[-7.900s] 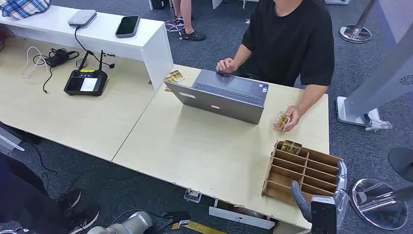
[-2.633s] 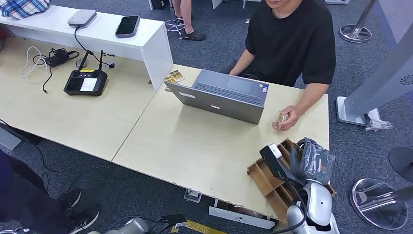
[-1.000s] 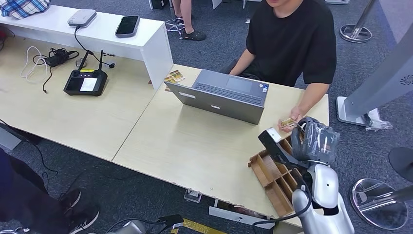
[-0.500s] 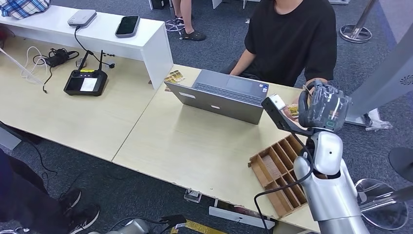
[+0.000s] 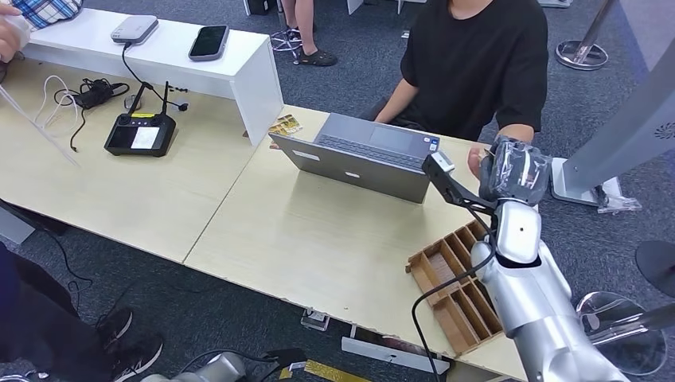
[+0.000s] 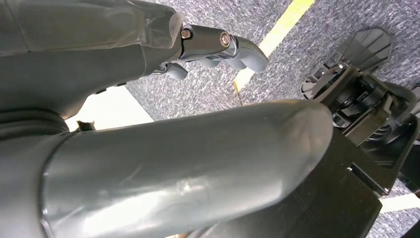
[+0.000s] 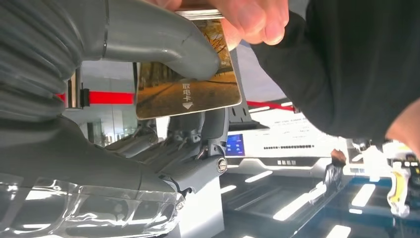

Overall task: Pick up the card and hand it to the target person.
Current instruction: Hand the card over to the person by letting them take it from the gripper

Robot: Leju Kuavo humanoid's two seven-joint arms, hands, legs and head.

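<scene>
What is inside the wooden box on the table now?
The wooden box shows bare dividers and no cards in the compartments that can be seen. The right arm covers its far right part, so what lies there cannot be seen.

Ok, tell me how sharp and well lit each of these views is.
Head view: even light, sharp across the table and right hand. Right wrist view: the card is in focus with readable print, and bright strips glare in the dark background. Left wrist view: the left hand is close and soft, with a sheen on its thumb.
</scene>
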